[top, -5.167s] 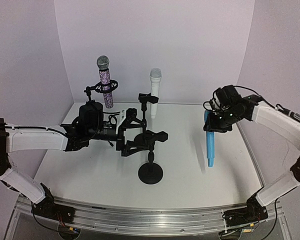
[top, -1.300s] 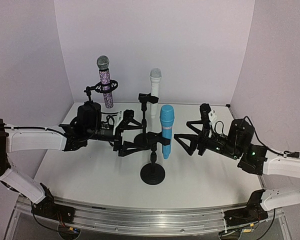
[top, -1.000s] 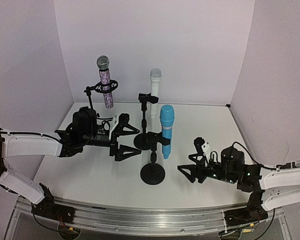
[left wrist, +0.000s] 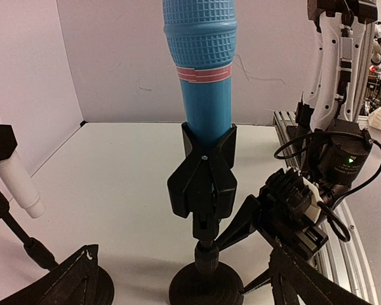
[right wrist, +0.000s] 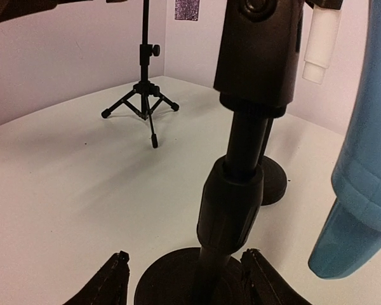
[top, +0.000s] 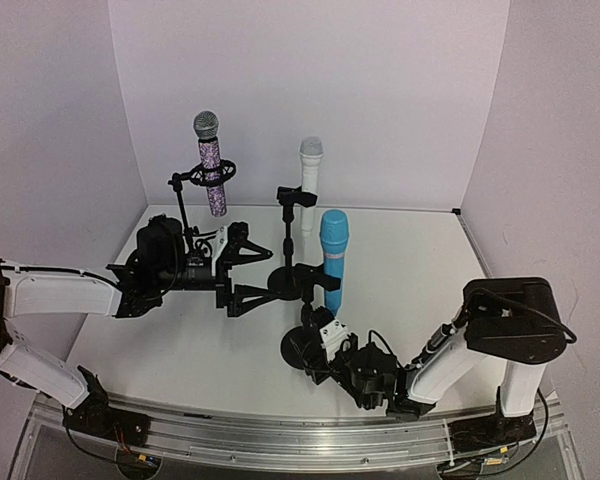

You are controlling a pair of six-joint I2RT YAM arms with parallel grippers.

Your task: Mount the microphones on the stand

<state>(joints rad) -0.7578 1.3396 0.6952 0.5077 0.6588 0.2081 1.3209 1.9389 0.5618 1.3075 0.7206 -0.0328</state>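
The light blue microphone [top: 332,260] stands upright in the clip [left wrist: 203,171] of the near round-base stand [top: 302,350]. The purple-glitter microphone [top: 210,170] sits in the tripod stand's clip. The white microphone [top: 309,185] sits in the middle stand's clip. My left gripper [top: 275,272] is open and empty, just left of the blue microphone's clip; in the left wrist view [left wrist: 190,293] its fingers spread wide. My right gripper [top: 318,358] is low above the table, open, with its fingers [right wrist: 108,279] on either side of the near stand's pole [right wrist: 232,210].
The tripod stand's legs [right wrist: 143,105] stand at the back left. The middle stand's round base [right wrist: 273,181] is just behind the near stand. The right arm's base and cables [left wrist: 343,159] lie at the table's near edge. White walls close off three sides.
The blue microphone went from my right gripper into the near stand's clip. My right gripper let go, came down and moved left to the stand's base. My left gripper shifted slightly.
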